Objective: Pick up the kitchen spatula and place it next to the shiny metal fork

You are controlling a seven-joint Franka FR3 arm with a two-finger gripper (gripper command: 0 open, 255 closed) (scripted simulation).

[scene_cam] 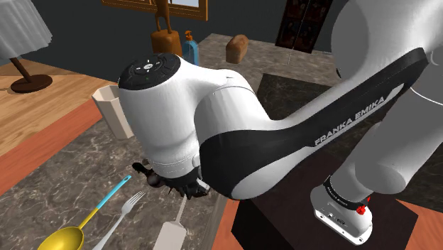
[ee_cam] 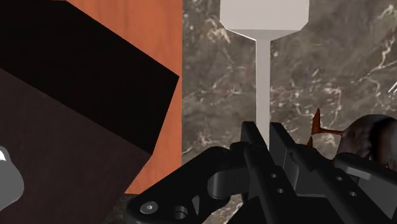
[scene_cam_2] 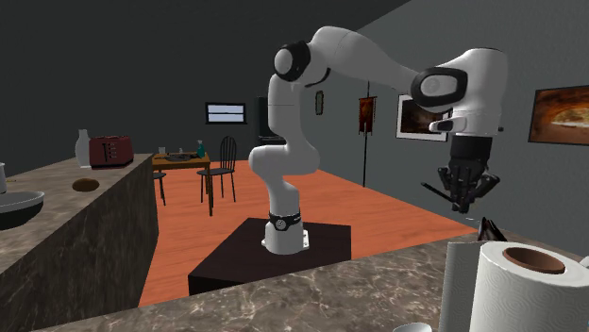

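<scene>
a: how far along is it?
b: the claw [ee_cam: 264, 130] is clamped on the white spatula [ee_cam: 263, 76] by its handle, so the grab looks done. the blade sits over the counter [scene_cam: 64, 177] edge, near the fork [scene_cam: 131, 204] — not yet laid beside it.
a: any containers?
b: a white cup [scene_cam: 113, 108] further back — its contents can't be made out.

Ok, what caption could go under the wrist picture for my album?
Black gripper clasps the white spatula by its handle over a marble counter.
</scene>
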